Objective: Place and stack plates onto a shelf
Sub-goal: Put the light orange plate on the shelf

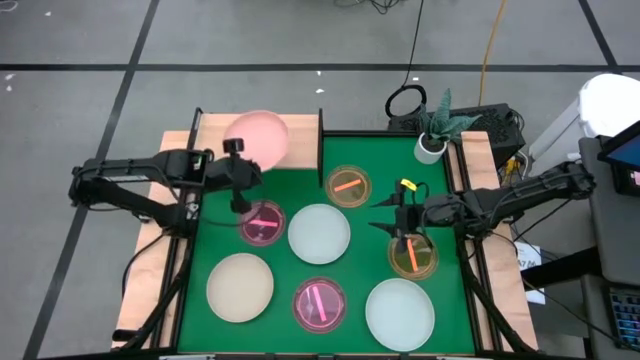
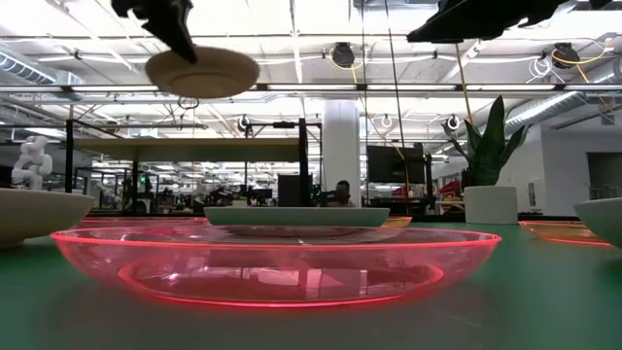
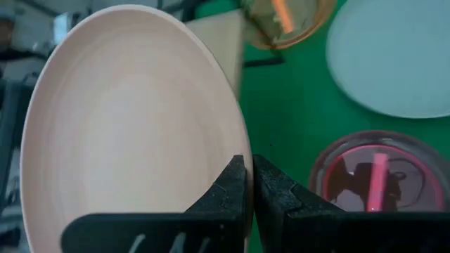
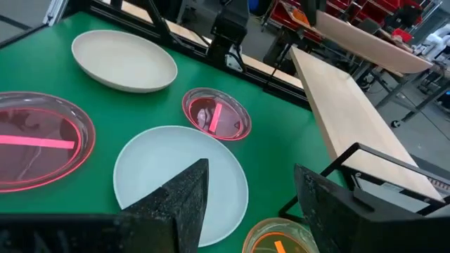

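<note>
My left gripper (image 3: 251, 176) is shut on a pink plate (image 1: 257, 137), which hangs in the air at the table's far left, over the light-wood shelf (image 4: 351, 98) on black legs. The low view shows the plate's underside (image 2: 202, 70) high up. My right gripper (image 1: 400, 215) stands open above the table's right half with nothing between its fingers, near an amber plate (image 1: 413, 255). On the green table lie another amber plate (image 1: 347, 186), two magenta ones (image 1: 262, 222) (image 1: 320, 304), two pale mint ones (image 1: 319, 232) (image 1: 400, 312) and a cream one (image 1: 240, 287). My left gripper pinches the pink plate's rim (image 3: 239, 151) between its two fingers, one on the hollow upper face and one on the underside. The fingers come slanting down from the table's left side. The plate is lifted clear of everything, a little tilted, its hollow face up.
A white pot with a green plant (image 1: 430, 147) stands at the far right corner. Wooden strips (image 1: 150, 250) run along the table's left and right sides. The shelf's black legs (image 1: 320, 135) stand at the far edge.
</note>
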Action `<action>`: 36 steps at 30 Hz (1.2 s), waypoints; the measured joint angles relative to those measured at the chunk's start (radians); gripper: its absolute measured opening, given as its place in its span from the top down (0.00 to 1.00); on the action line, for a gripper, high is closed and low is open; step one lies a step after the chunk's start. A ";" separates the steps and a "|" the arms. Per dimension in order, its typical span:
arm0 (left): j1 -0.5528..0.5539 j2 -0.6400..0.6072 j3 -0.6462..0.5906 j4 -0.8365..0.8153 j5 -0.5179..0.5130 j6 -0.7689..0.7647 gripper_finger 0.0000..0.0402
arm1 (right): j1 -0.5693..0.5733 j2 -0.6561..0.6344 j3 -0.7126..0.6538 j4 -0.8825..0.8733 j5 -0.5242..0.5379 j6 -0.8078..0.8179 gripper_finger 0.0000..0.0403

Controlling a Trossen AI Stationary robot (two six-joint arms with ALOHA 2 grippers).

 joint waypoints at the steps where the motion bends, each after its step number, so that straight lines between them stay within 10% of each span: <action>1: 0.020 -0.009 -0.015 0.007 -0.004 -0.009 0.97 | 0.000 0.000 0.000 -0.002 -0.001 0.000 0.53; 36: 0.364 -0.031 -0.294 0.136 -0.027 -0.117 0.91 | 0.000 0.001 -0.018 0.032 -0.007 -0.021 0.53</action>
